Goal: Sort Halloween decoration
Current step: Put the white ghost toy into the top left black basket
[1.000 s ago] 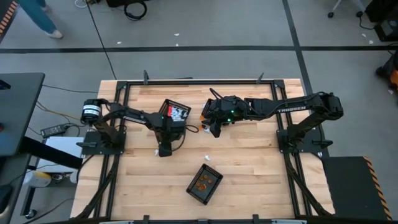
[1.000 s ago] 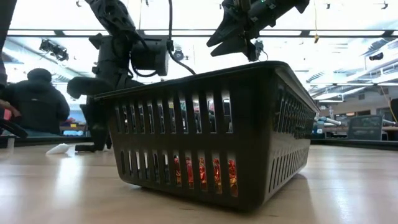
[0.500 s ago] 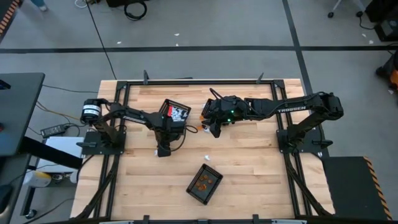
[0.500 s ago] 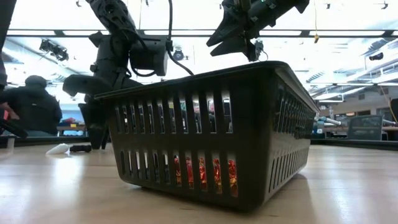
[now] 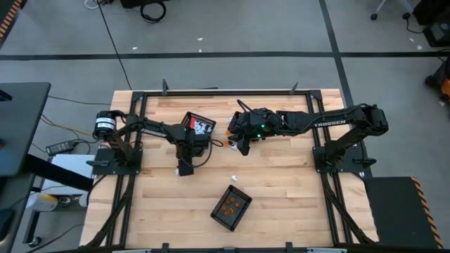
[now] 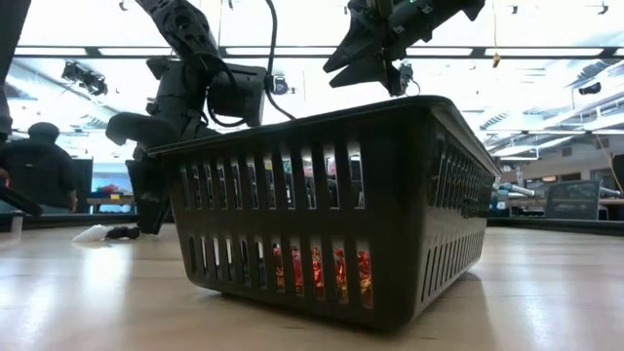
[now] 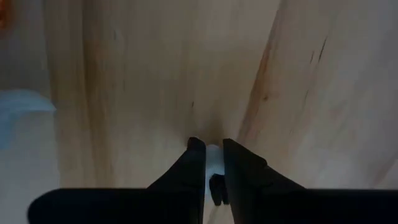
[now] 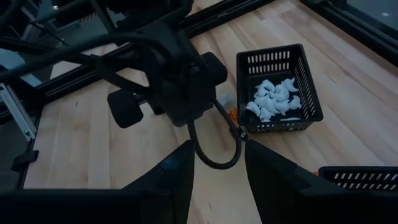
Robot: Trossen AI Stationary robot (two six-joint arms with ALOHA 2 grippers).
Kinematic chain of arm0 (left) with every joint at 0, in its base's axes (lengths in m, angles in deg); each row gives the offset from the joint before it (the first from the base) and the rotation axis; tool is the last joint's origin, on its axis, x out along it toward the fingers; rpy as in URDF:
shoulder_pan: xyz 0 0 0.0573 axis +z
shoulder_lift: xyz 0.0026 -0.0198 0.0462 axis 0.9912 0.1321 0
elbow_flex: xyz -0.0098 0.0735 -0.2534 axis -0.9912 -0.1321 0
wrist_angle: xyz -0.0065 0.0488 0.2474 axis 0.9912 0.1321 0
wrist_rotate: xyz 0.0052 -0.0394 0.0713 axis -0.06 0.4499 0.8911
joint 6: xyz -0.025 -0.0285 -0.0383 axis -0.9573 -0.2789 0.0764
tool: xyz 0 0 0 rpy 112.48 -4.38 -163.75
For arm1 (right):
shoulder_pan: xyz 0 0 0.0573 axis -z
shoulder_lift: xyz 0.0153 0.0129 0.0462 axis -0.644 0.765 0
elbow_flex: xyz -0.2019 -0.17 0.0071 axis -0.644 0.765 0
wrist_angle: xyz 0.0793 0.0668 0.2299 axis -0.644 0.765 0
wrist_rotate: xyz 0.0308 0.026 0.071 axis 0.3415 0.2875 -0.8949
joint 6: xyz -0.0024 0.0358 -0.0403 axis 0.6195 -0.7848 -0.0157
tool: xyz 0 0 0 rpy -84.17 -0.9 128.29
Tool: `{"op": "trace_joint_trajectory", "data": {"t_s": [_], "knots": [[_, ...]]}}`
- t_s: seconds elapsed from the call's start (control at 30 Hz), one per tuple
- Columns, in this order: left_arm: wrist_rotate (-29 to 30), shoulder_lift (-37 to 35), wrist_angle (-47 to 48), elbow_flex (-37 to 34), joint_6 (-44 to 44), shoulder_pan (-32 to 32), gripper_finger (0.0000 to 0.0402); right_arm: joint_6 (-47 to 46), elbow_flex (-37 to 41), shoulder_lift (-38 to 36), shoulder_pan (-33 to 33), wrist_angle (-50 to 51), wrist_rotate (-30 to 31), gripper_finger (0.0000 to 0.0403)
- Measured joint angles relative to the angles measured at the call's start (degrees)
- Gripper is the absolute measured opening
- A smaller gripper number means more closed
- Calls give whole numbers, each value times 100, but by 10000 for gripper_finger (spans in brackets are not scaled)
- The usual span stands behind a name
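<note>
The left gripper (image 5: 184,169) is down at the wooden table (image 5: 281,190), pointing straight at the boards just in front of the basket of white pieces (image 5: 199,126). In its wrist view the two dark fingers (image 7: 198,163) stand close together with a small white trinket (image 7: 213,154) pinched between their tips, right at the wood. From table height the same gripper (image 6: 146,210) shows its tip touching the surface, and beside it lie a white scrap (image 6: 94,233) and a small dark piece (image 6: 124,232).

The right gripper (image 5: 242,147) hangs above the table's middle, near the back, well clear of the wood. Its own view has the fingers (image 8: 177,171) standing apart with nothing between them, looking down on the left arm and on the basket of white pieces (image 8: 278,87), which holds a heap of white trinkets (image 8: 273,99). A small orange trinket (image 8: 232,112) lies on the wood just beside that basket's near wall, and the rim of another basket (image 8: 367,177) shows at the corner.

Toward the front of the table sits a black basket (image 5: 231,207), tilted to the table's edges, with orange trinkets (image 5: 228,206) inside. A lone white trinket (image 5: 234,178) lies on bare wood between it and the arms. In the level view this basket (image 6: 331,210) fills the frame, orange glowing through its lower slots (image 6: 322,273). A person (image 6: 44,166) in dark clothes walks in the room behind.
</note>
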Motion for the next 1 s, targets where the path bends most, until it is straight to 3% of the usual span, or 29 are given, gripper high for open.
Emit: {"op": "trace_joint_trajectory", "data": {"t_s": [0.23,1.0], "knots": [[-20,8,96,95,43,362,47,-64,0,0,0,-8,27,147],[-1196,-8,158,104,205,1158,45,-178,0,0,0,-84,-59,147]]}}
